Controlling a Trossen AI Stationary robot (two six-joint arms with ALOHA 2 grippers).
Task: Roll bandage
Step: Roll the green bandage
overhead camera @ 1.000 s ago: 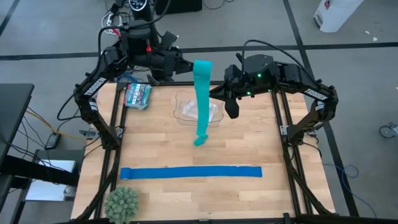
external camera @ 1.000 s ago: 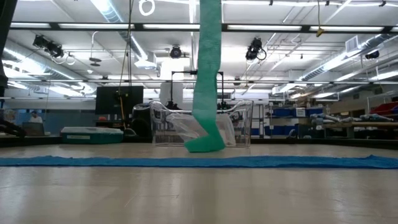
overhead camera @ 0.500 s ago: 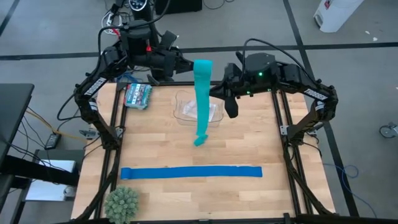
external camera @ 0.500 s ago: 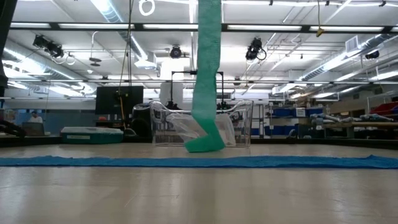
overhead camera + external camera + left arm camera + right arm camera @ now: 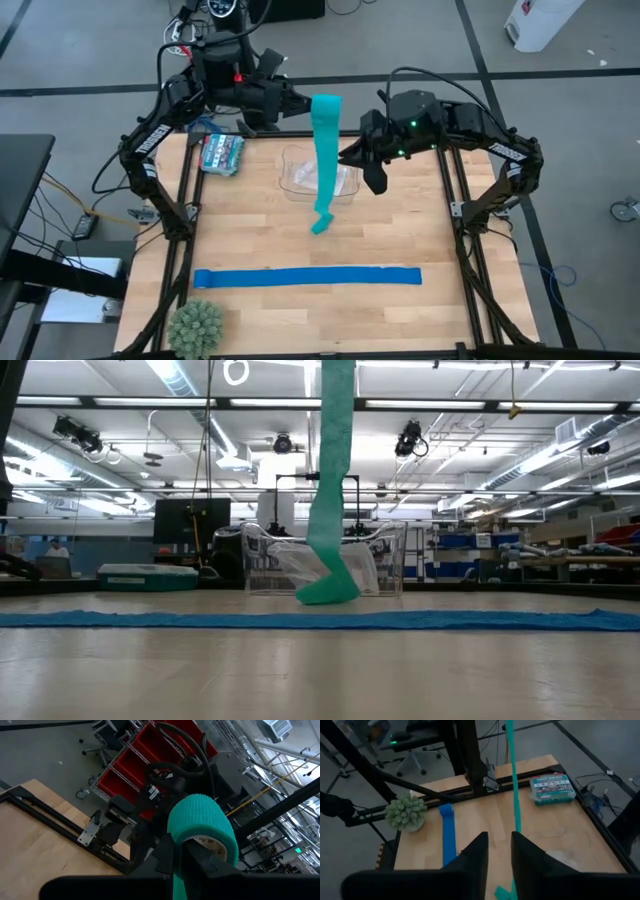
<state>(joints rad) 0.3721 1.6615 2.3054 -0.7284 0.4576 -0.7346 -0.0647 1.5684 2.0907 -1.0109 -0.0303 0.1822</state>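
Observation:
The bandage is a teal roll [image 5: 325, 104] held high over the table's far edge, with a long strip [image 5: 323, 165] hanging down from it. The strip's lower end [image 5: 325, 592] lies crumpled on the table in front of a clear container. My left gripper [image 5: 192, 857] is shut on the roll. My right gripper [image 5: 500, 865] comes from the right at the hanging strip, its fingers a small gap apart. The strip [image 5: 514, 795] shows edge-on and runs down between or just past those fingers. I cannot tell whether they touch it. My left gripper holds the roll [image 5: 200, 822] at its open end, level, from the table's left. One dark finger [image 5: 210, 865] reaches toward the cardboard core [image 5: 207, 842] and the other [image 5: 165, 857] lies against the roll's outside. The roll is lifted clear, and the strip hangs below it.
A clear plastic container [image 5: 320, 178] stands at the far middle, behind the hanging strip. A teal box [image 5: 222, 153] lies at the far left. A royal-blue strip [image 5: 307, 277] lies flat across the near half. A green spiky ball [image 5: 195, 327] sits at the near left corner.

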